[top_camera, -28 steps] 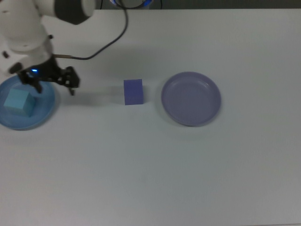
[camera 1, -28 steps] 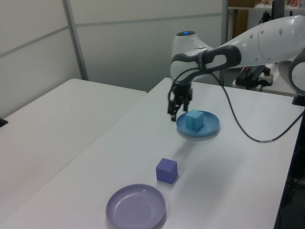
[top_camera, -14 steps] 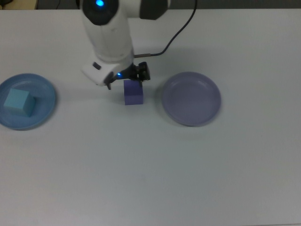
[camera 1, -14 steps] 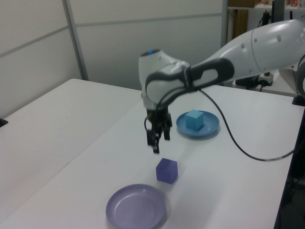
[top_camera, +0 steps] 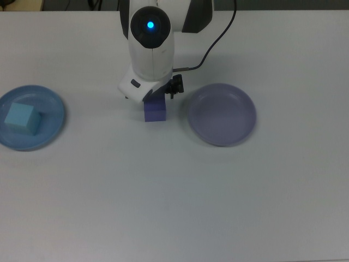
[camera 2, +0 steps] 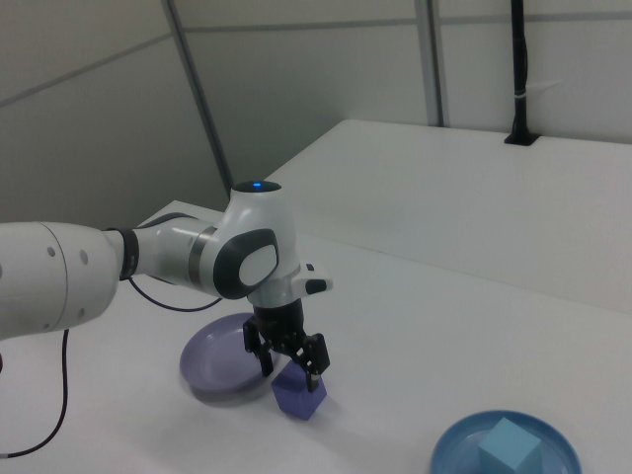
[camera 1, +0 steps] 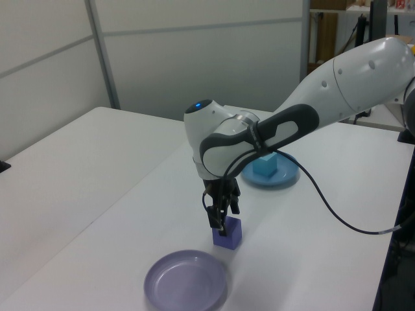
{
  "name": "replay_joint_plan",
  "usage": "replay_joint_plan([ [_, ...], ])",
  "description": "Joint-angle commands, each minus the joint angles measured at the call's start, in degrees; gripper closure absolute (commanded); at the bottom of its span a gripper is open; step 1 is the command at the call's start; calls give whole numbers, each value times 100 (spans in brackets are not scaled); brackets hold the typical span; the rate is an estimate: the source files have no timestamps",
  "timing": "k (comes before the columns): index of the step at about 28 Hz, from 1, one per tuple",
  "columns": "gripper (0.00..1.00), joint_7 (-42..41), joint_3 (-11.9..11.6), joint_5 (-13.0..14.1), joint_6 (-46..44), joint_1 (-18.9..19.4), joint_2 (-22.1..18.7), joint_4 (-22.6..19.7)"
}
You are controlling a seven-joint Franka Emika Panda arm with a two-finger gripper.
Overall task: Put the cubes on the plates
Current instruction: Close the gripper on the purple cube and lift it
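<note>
1. Since half a second ago the arm has swung further toward the top view's right and dropped, so the gripper [camera 2: 286, 360] now sits down over the indigo cube [top_camera: 155, 111] rather than hanging above and beside it.
2. Nearest in the left view, the lavender plate [camera 1: 186, 281] lies bare on the white table [camera 1: 117, 194], at roughly 7 o'clock from the cube and just apart from it.
3. Next back, the indigo cube [camera 1: 228, 234] rests flat on the table; in the top view it sits at 9 o'clock from the lavender plate [top_camera: 222, 114], near its rim but not touching.
4. In the right view the black fingers [camera 2: 315, 361] stand spread apart, straddling the cube's [camera 2: 299, 394] top, one on each side; whether they press on it cannot be told.
5. Farther back in the left view, the sky-blue plate [camera 1: 285, 177] carries the cyan cube [camera 1: 265, 165]; in the top view this plate [top_camera: 52, 112] lies well apart at 9 o'clock, with the cyan cube [top_camera: 22, 117] resting inside it.
6. A black cable [camera 1: 337, 217] trails from the arm.
</note>
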Motion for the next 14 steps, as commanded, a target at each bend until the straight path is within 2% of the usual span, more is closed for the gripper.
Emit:
replay_joint_plan([
  [1,0,208,-30,-265,516,25,-146,-555],
  [3,1,305,-30,-309,719,34,-155,-688],
  [5,8,410,-30,-327,825,69,-138,-706],
  [8,39,437,-30,-327,913,87,-93,-662],
  [11,58,437,-30,-318,930,61,-102,-635],
  [12,72,437,-30,-310,922,43,-111,-548],
  [14,88,437,-30,-309,922,34,-137,-530],
])
